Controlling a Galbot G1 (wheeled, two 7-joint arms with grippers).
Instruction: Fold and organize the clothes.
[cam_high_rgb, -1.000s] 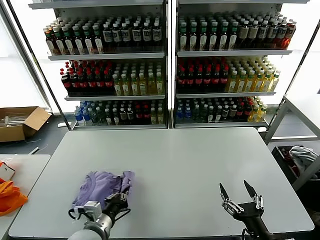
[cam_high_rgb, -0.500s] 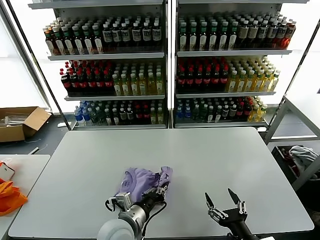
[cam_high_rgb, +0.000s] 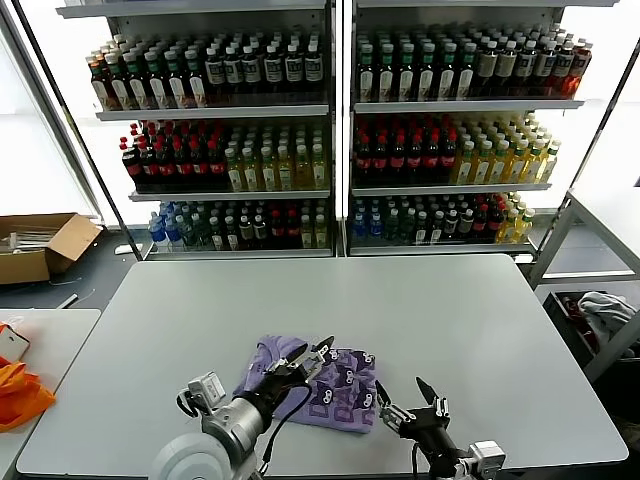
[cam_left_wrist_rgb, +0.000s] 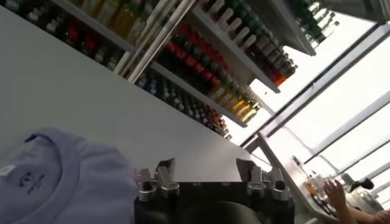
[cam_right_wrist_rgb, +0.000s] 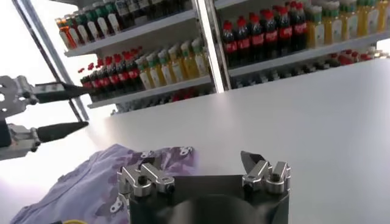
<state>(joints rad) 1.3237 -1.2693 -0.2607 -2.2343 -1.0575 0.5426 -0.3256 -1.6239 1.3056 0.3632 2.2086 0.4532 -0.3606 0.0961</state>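
Table (cam_high_rgb: 420, 320): pale grey, matte, rectangular, filling the middle of the head view.
T-shirt (cam_high_rgb: 325, 385): lavender, crumpled flat near the table's near edge, dark purple and white print facing up on its right part; collar visible in the left wrist view (cam_left_wrist_rgb: 67, 176).
Left gripper (cam_high_rgb: 298, 360): over the shirt's left part, fingers spread apart, nothing between them.
Right gripper (cam_high_rgb: 405, 405): low over the table, just beside the shirt's right edge, fingers wide apart, empty.
Shelving (cam_high_rgb: 340, 130): two metal racks behind the table, three tiers each, packed with bottles, red, yellow, green and dark.
Cardboard box (cam_high_rgb: 40, 245): open, on the floor at far left.
Side table (cam_high_rgb: 45, 330): white, left of the main table, orange fabric (cam_high_rgb: 20, 390) at its edge.
Grey-white cloth bundle (cam_high_rgb: 605, 310): at far right, beyond the table, beside a metal frame.
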